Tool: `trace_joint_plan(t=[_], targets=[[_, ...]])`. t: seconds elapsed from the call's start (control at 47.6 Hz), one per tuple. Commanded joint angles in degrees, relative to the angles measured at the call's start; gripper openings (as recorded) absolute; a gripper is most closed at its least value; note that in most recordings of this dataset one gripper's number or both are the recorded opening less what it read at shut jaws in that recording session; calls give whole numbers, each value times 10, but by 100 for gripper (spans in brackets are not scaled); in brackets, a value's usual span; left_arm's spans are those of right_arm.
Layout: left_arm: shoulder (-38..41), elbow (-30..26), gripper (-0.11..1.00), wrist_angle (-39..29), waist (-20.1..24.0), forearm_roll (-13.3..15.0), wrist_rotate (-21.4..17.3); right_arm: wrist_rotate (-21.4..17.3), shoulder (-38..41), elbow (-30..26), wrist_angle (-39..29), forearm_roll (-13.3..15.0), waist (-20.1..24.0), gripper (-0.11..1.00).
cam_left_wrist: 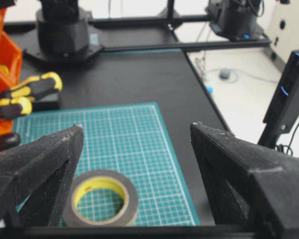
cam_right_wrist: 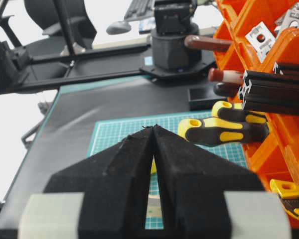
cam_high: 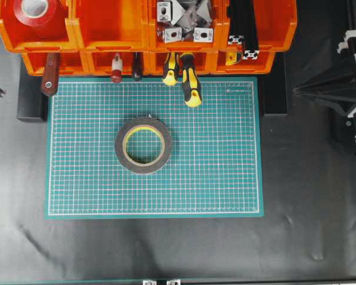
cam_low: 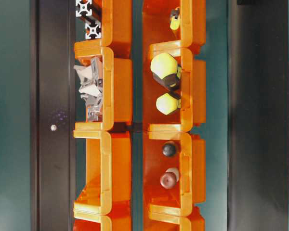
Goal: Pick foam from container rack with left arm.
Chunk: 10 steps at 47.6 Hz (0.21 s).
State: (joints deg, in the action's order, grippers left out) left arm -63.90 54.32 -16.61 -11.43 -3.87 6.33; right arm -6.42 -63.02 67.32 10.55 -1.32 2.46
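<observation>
The foam (cam_high: 120, 145), a dark grey ring with a yellow lining, lies flat in the middle of the green cutting mat (cam_high: 225, 178), apart from the orange container rack (cam_high: 107, 35) along the far edge. In the left wrist view my left gripper (cam_left_wrist: 137, 127) is wide open and holds nothing. It hovers off the mat's left side, with the foam (cam_left_wrist: 131, 197) low beside its left finger (cam_left_wrist: 45, 164). My right gripper (cam_right_wrist: 153, 128) is shut and empty, parked at the right side (cam_high: 296, 91).
A red tape roll (cam_high: 38, 12) sits in the rack's upper left bin. Metal brackets (cam_high: 181, 21) and black extrusions (cam_high: 243, 29) fill other upper bins. Yellow-black screwdriver handles (cam_high: 190, 83) and a brown handle (cam_high: 49, 77) stick out of the lower bins over the mat's far edge.
</observation>
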Motion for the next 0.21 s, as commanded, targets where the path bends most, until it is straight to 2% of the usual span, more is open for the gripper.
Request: trace_joint_plan(t=[0.0, 0.189], targets=[[2, -4, 83, 2, 3, -1, 1, 0, 6, -11, 7, -2, 1, 0], [-1, -4, 83, 2, 3, 0, 1, 0, 5, -11, 9, -2, 0, 0]])
